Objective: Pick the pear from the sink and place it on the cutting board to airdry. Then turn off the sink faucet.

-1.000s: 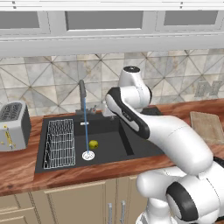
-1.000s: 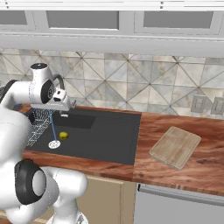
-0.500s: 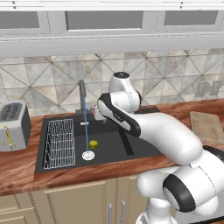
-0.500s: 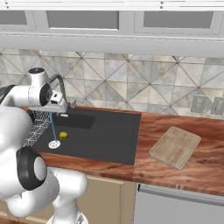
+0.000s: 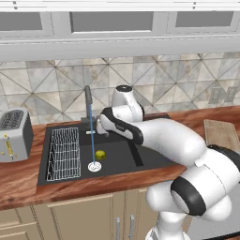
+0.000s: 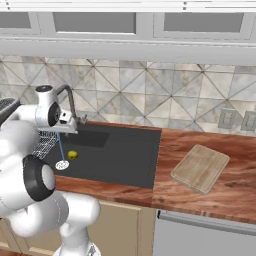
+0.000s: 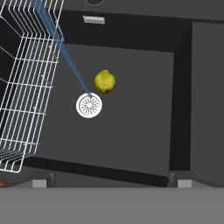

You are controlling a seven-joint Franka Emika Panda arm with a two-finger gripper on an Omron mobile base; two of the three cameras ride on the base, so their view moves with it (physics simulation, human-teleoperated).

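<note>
Take the drain [image 7: 89, 105] as your landmark. The pear [image 7: 105, 81] lies on the floor of the sink [image 7: 131, 131] just beside the drain, on the side away from the white wire rack [image 7: 22, 78], and it looks untouched. A thin stream of water [image 7: 65, 57] falls from the sink faucet [image 5: 87, 101] onto the drain, so the tap is running and passes close by the fruit.

Your gripper [image 7: 111, 183] hangs above the basin, well apart from the drain and looking down on it. Two small grey finger tips [image 7: 39, 183] show far apart at the lower edge of the hand view, so I judge the hand spread wide and holding nothing.

Watch these risks as you descend:
- The pear is round and wet; if your fingers close off-centre it will likely roll toward the drain or squirt out
- The rack stands on the far side of the drain from the pear; drifting that way could snag a finger on its wires
- The faucet spout rises behind the drain, near your wrist, so a wide swing could knock it

The cutting board [image 6: 200, 168] sits far from the drain, out on the wooden counter [image 6: 235, 190] beyond the sink's drainboard, so a weak grip may drop the fruit on the way
</note>
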